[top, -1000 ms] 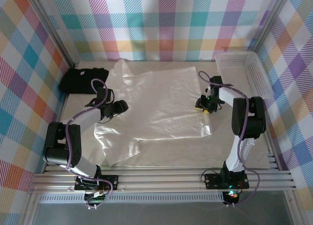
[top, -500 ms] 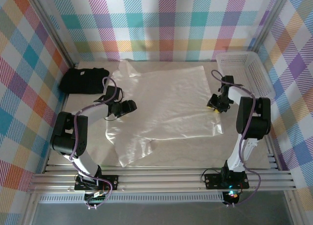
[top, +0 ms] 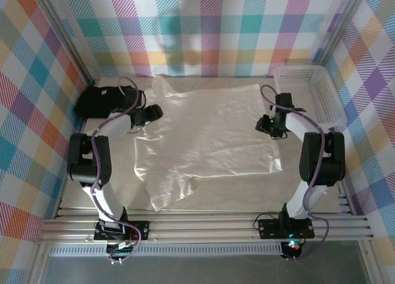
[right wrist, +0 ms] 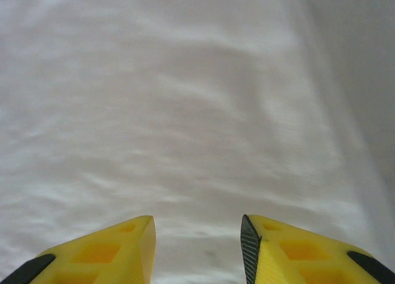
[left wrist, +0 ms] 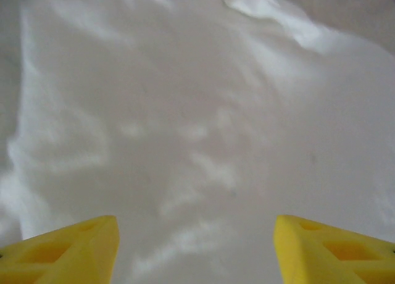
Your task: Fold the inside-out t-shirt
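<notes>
- While both arms reach out over the cloth, my count is: one plain white cotton t-shirt point(top: 210, 136), one folded black t-shirt point(top: 102, 100), one white plastic lattice basket point(top: 308, 89), two grippers.
- The white shirt lies spread across the middle of the pale table point(top: 308, 185) and is mostly flat. Its near-left corner is rumpled and doubled over, and a sleeve bunches at the far left.
- Edges: the far hem runs close along the plaid back wall, and the right edge stops just short of the basket. The black shirt sits in the far-left corner, just beside the bunched sleeve.
- Open room: a bare strip of table along the near edge, bare table at near right in front of the basket, and a narrower bare patch at near left.
- Left gripper point(top: 151, 114) is over the shirt's far-left part. In the wrist view point(left wrist: 194, 253) its yellow fingers point(left wrist: 62, 250) are spread wide, with wrinkled white cloth beyond them.
- Right gripper point(top: 266, 125) is over the shirt's right edge, near the basket. In the wrist view point(right wrist: 197, 247) its fingers point(right wrist: 105, 250) stand apart with a narrower gap.
- I can't tell whether either gripper's tips touch the fabric.
</notes>
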Available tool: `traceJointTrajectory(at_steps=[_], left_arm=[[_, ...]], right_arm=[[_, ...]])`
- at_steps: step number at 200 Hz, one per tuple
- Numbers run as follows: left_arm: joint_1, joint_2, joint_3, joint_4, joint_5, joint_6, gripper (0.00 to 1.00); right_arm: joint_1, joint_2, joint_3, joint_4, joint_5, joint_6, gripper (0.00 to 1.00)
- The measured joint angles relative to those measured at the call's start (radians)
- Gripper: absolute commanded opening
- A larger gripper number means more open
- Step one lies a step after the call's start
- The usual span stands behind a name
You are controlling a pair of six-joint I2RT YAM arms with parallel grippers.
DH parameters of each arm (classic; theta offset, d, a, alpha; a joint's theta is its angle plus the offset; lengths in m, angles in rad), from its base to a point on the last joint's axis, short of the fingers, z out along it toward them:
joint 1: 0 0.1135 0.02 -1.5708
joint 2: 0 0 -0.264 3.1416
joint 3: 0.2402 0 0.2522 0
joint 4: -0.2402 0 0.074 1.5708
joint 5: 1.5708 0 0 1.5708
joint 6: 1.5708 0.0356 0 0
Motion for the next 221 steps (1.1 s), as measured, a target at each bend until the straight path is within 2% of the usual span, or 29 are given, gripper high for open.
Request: traceJointTrajectory(at_steps=[28,74,143,177,221], left_arm=[[0.028,0.185,0.214,-0.053,0.000,0.019,0.67],[0.023,0.463,0.561,-0.198,0.019,0.054,0.67],[-0.051,0.743,1.046,-0.465,0.045,0.138,0.67],[-0.080,0.800,1.167,-0.549,0.056,0.174,0.68],[-0.074,0.777,1.127,-0.564,0.033,0.187,0.68]], right_arm=[[0.063,-0.007,-0.004,0.053,-0.024,-0.017,0.42],[0.066,-0.007,-0.030,0.072,-0.033,-0.024,0.43],[0.068,-0.006,-0.030,0.078,-0.042,-0.024,0.44],[0.074,-0.006,-0.027,0.077,-0.048,-0.024,0.44],[0.084,0.005,-0.018,0.066,-0.046,-0.024,0.45]])
